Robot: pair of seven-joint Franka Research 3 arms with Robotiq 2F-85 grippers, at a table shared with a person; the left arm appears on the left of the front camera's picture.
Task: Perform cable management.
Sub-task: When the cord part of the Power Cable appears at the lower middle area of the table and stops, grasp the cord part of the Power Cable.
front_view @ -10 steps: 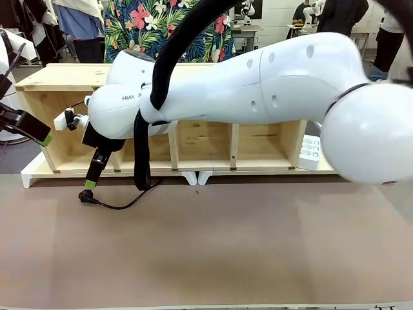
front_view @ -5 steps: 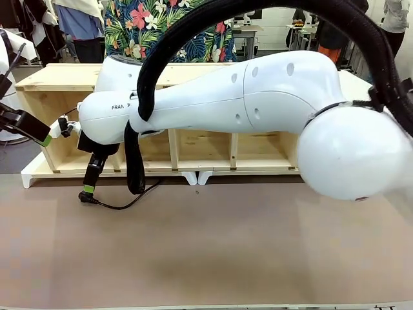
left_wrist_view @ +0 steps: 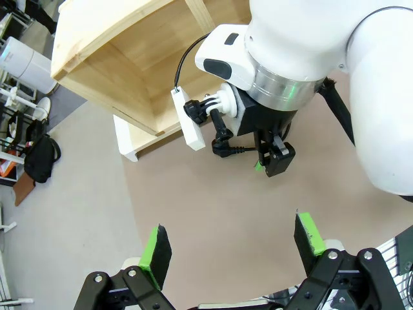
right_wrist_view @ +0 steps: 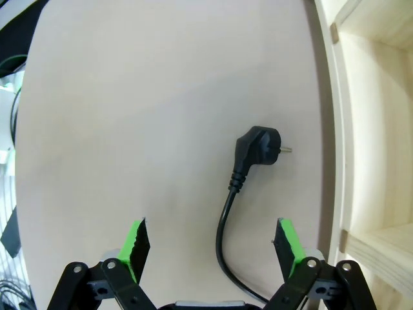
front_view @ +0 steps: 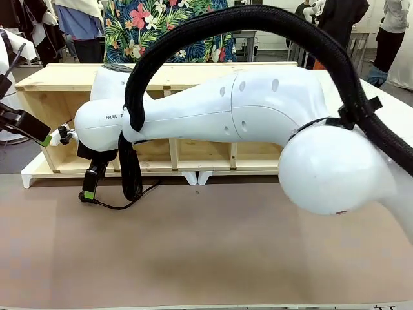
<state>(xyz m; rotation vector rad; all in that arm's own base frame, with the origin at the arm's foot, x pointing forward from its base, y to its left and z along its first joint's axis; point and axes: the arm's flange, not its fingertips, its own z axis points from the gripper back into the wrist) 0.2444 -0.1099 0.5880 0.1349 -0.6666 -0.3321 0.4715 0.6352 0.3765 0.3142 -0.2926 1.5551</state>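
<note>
Hovering over the table [right_wrist_view: 129,97], the right gripper [right_wrist_view: 210,239] is standing wide open and empty above the cable [right_wrist_view: 224,219], which is lying slack beside the shelf [right_wrist_view: 381,129]. Light and floppy, it is probably best taken behind the stiff plug [right_wrist_view: 257,145]; the shelf is crowding that side, the far end possibly running under it. The left gripper [left_wrist_view: 232,242] is hanging open, empty, aside.

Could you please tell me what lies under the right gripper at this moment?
The cable lies on the table under the right gripper, between its open jaws, its plug pointing toward the wooden shelf. Where the cord runs on is covered by the gripper's own body.
</note>
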